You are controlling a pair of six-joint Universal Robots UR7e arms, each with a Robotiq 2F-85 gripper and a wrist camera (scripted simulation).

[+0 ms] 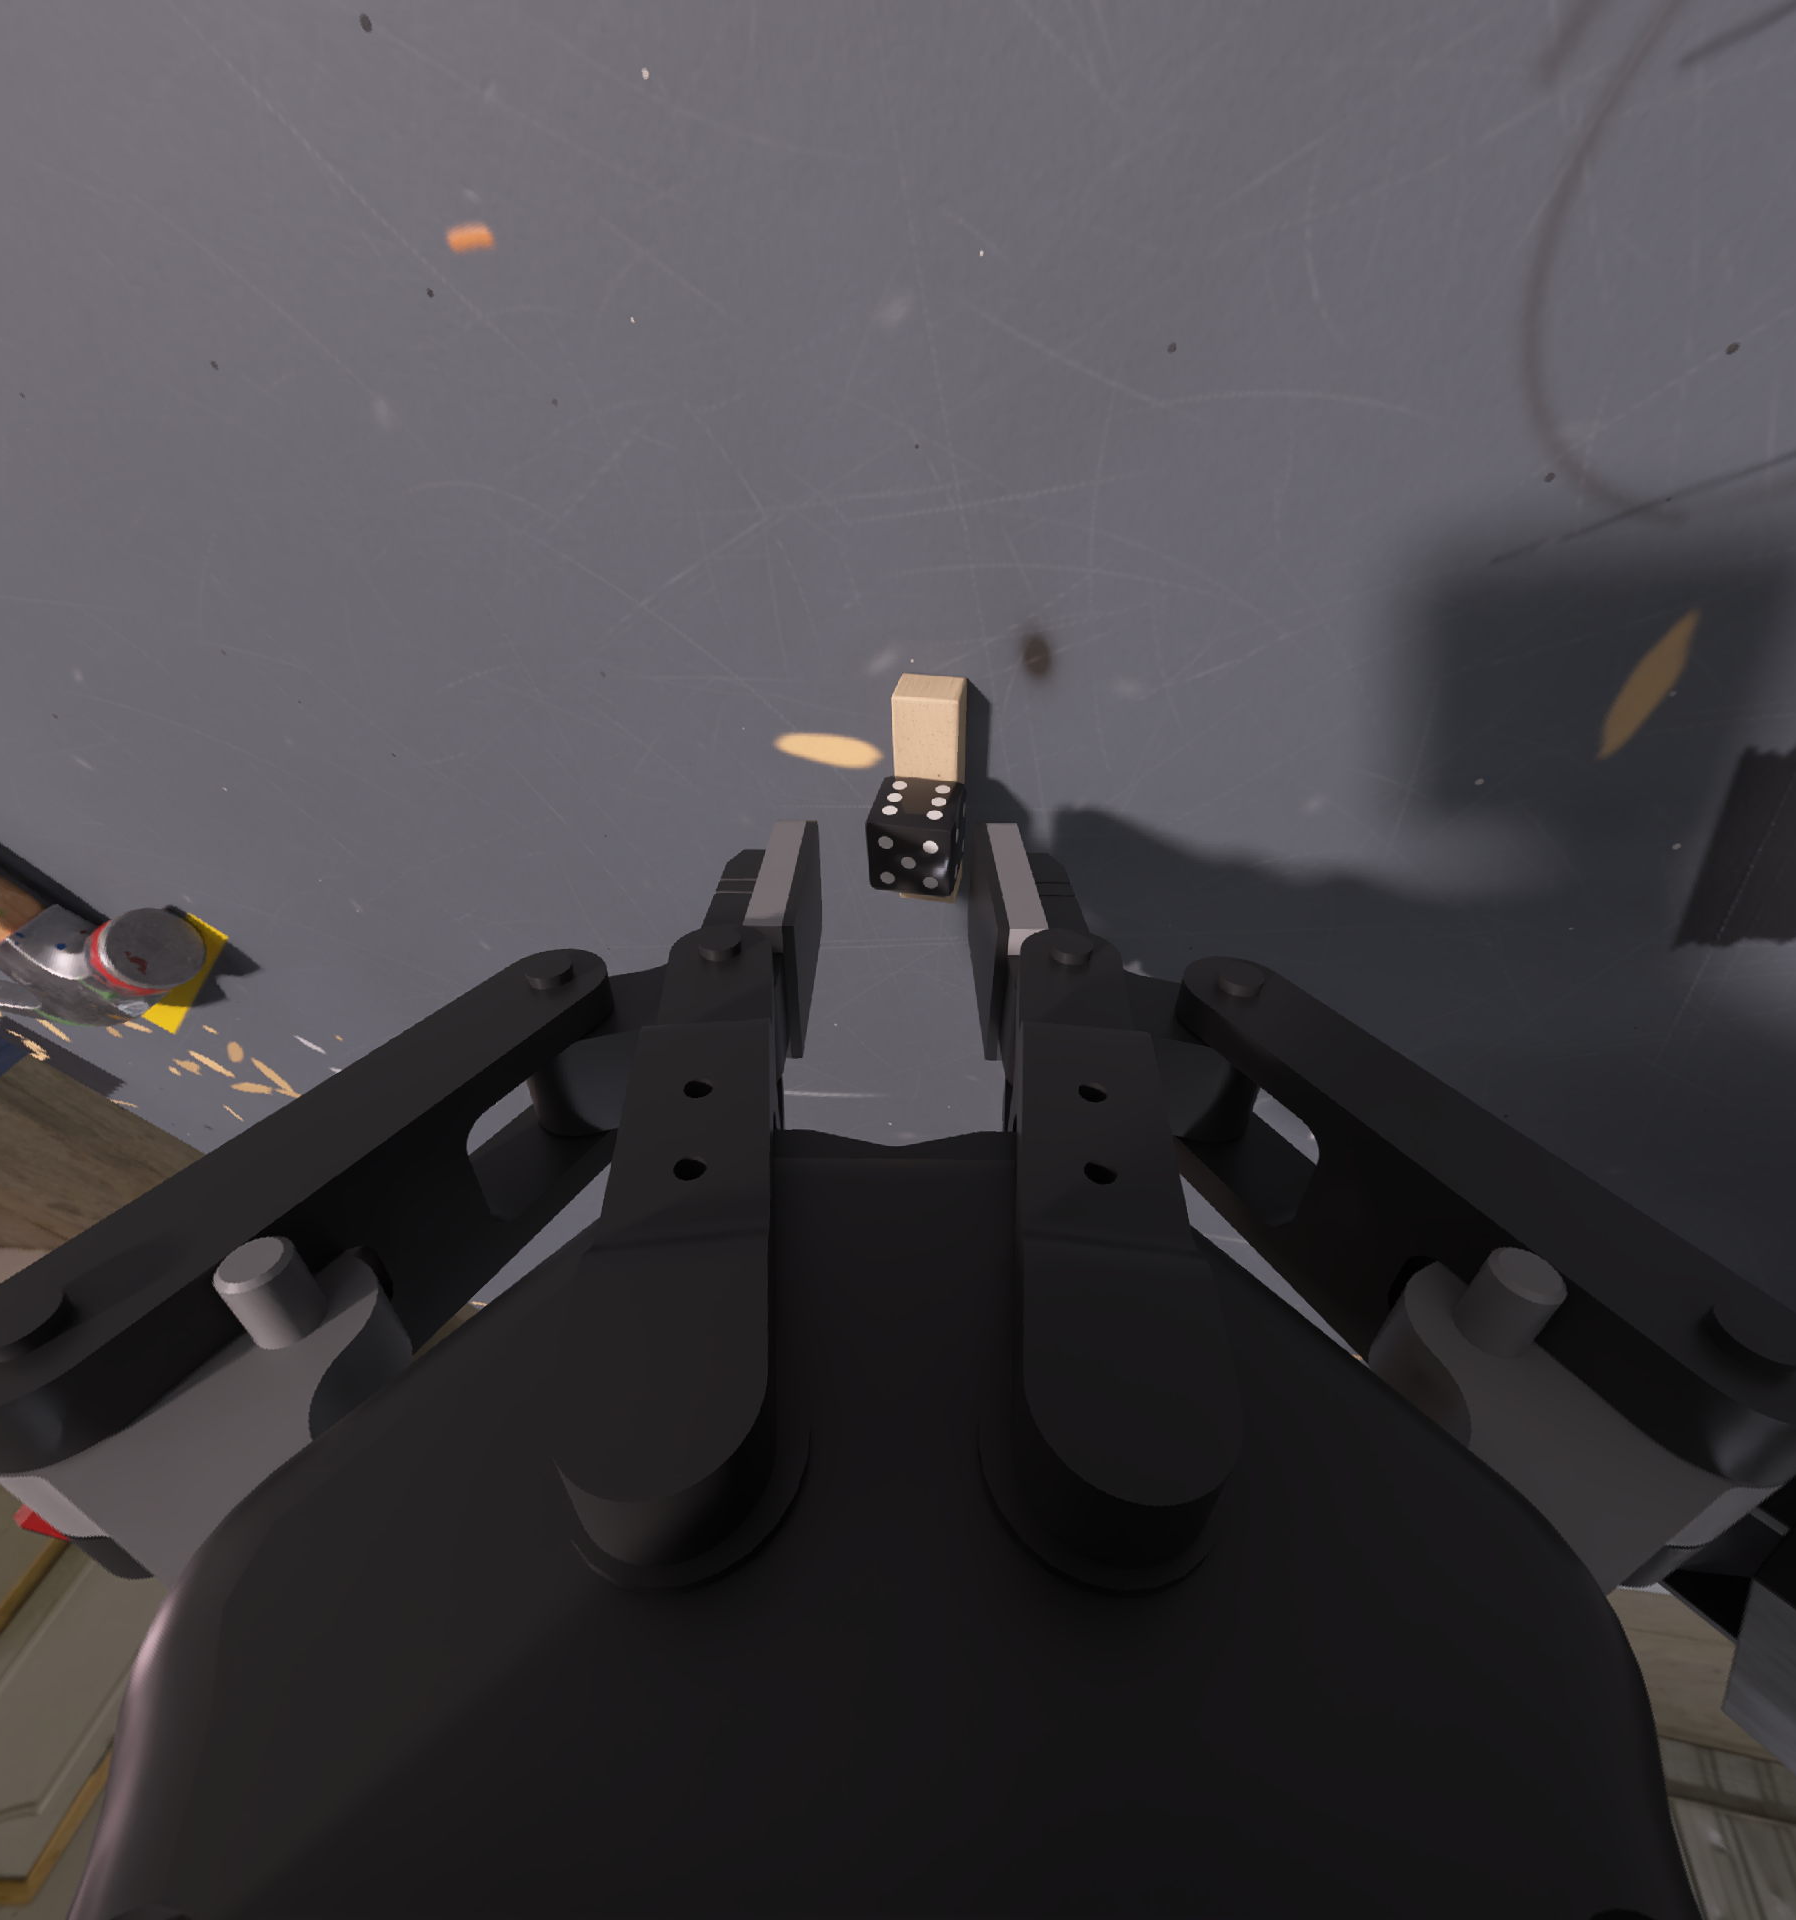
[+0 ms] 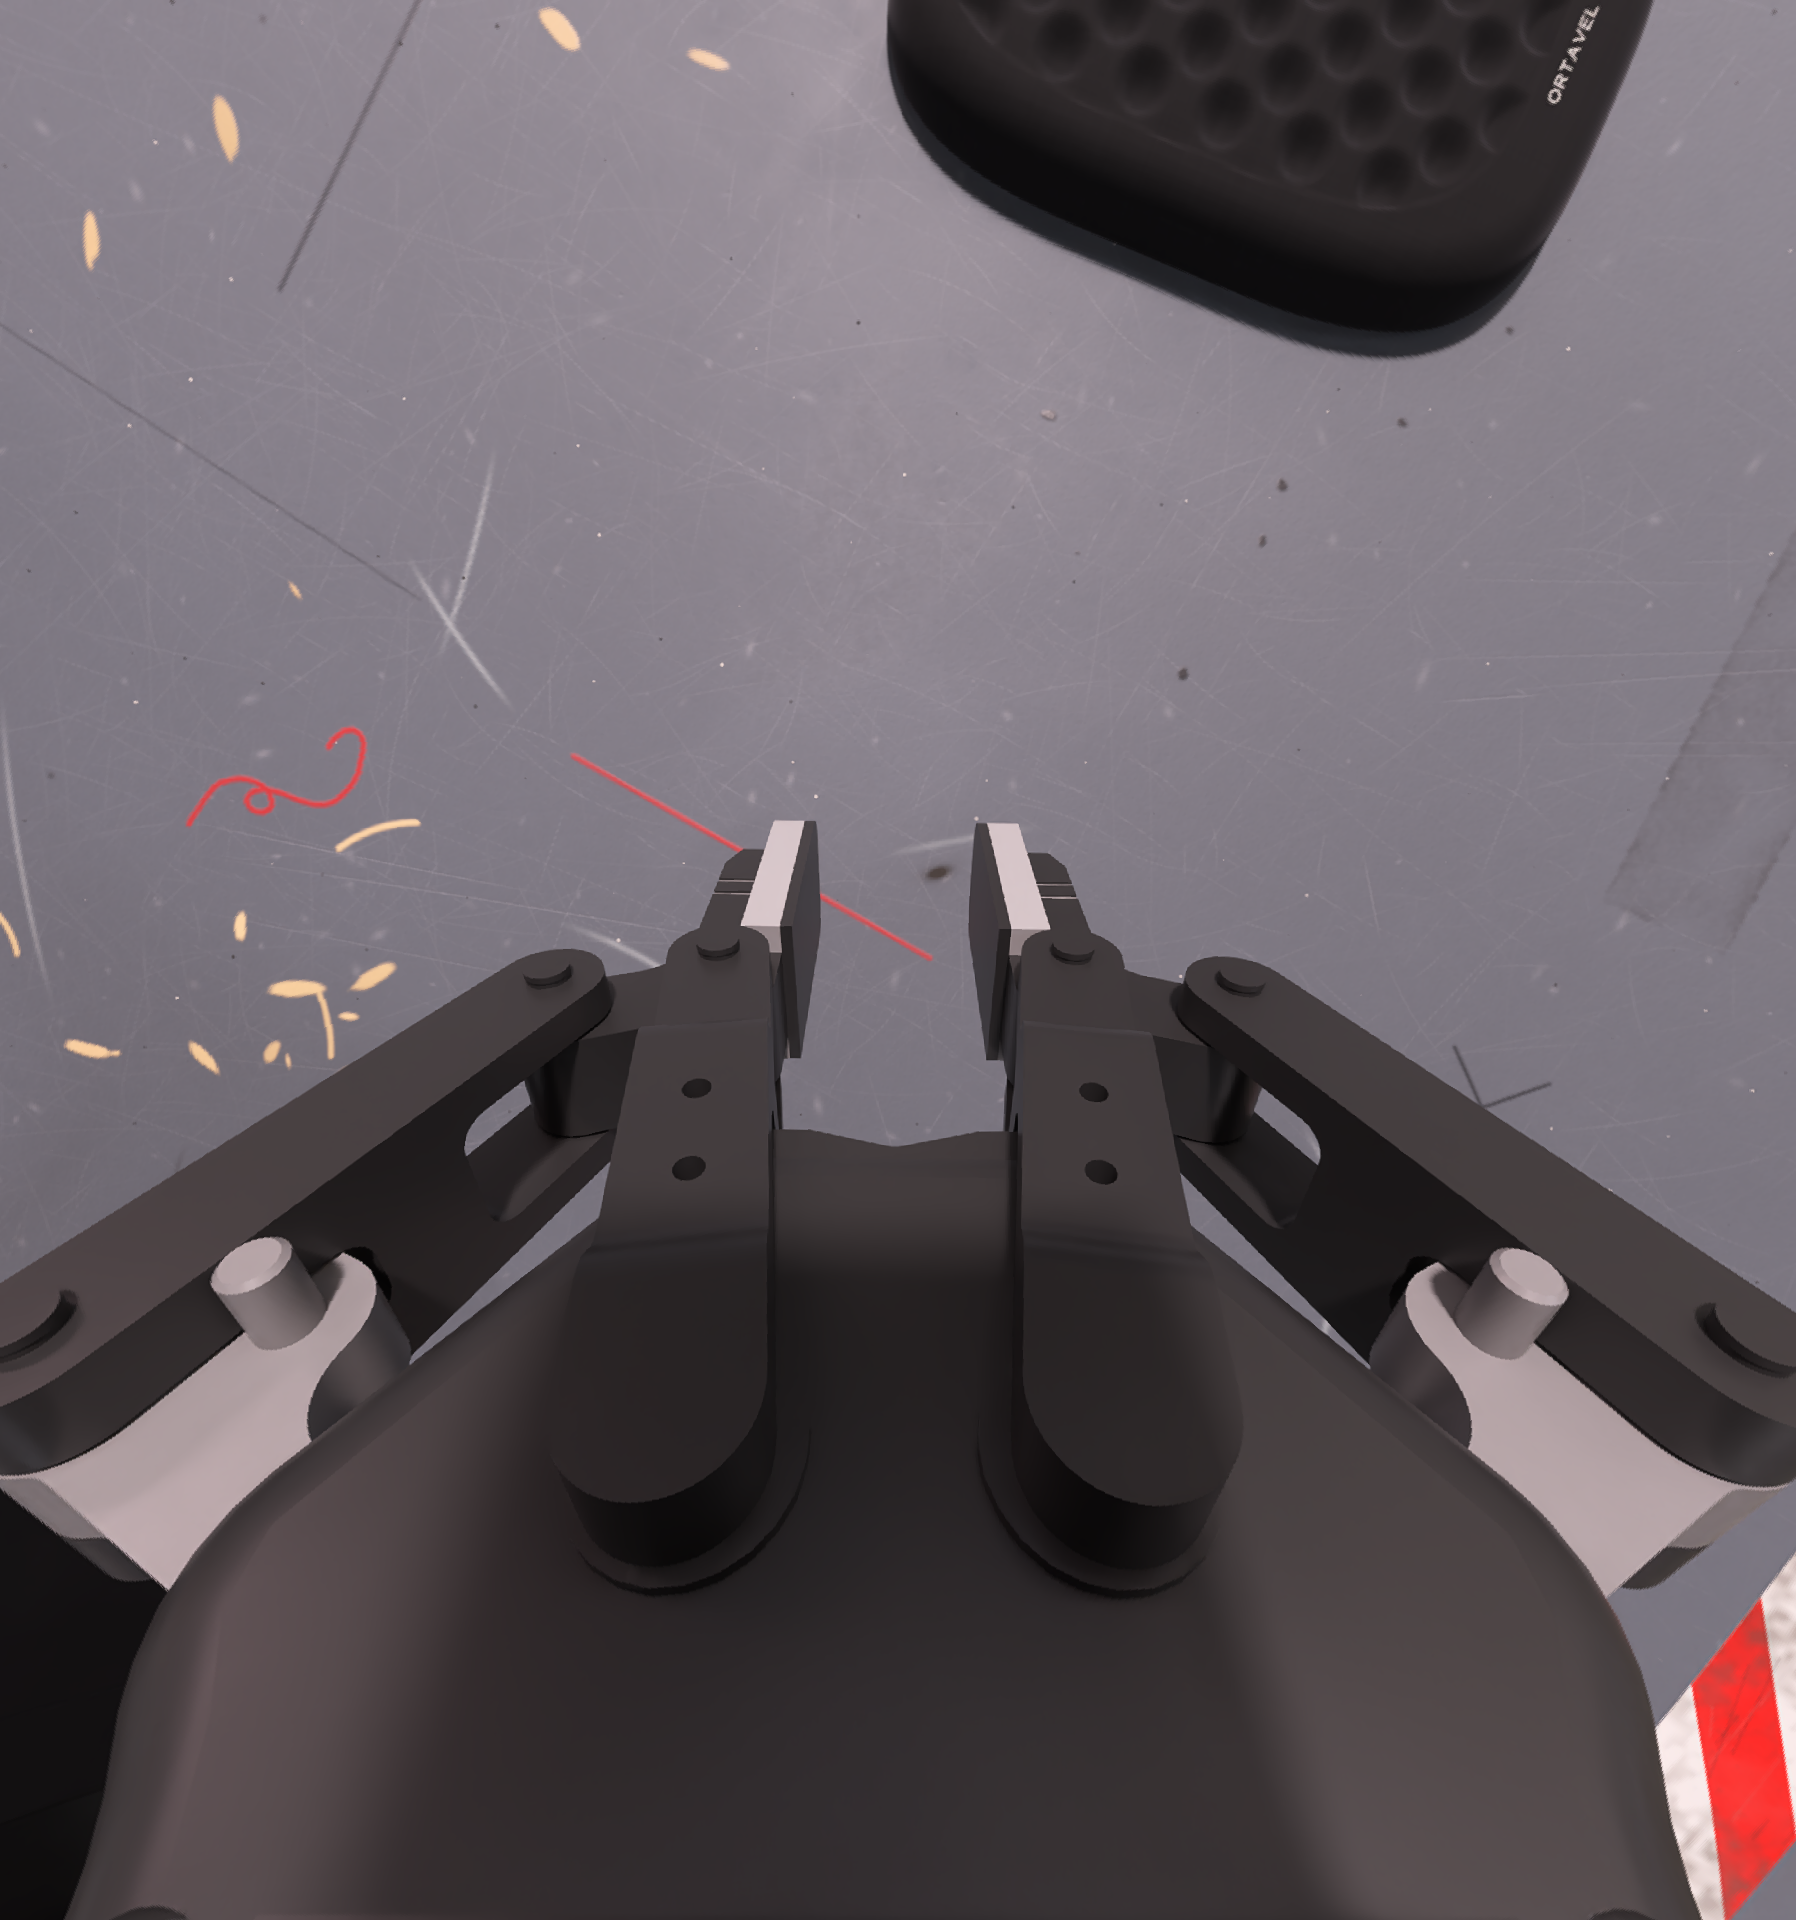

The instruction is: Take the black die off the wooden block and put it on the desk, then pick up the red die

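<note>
Left gripper (image 1: 894,883) spread wide, nothing between the pads, hanging above the grey desk (image 1: 561,520). Black die (image 1: 915,847) at centre frame, seated on the near end of the pale wooden block (image 1: 927,740), just past the fingertips (image 1: 792,873) and a touch right of the midline between them. Block's long axis running up the frame, away from the camera, so roughly in line with the fingers; closing direction therefore across the die's side faces. Probably only a short advance and a slight rightward correction needed before closing. Right gripper (image 2: 894,883) likewise open and empty, over bare scratched desk with a thin red line (image 2: 665,810) crossing behind its left pad. No die or block in the right wrist view, only a dimpled black pad (image 2: 1268,156) at upper right and red-and-white striped tape (image 2: 1767,1704) at lower right. Red die in neither view.
</note>
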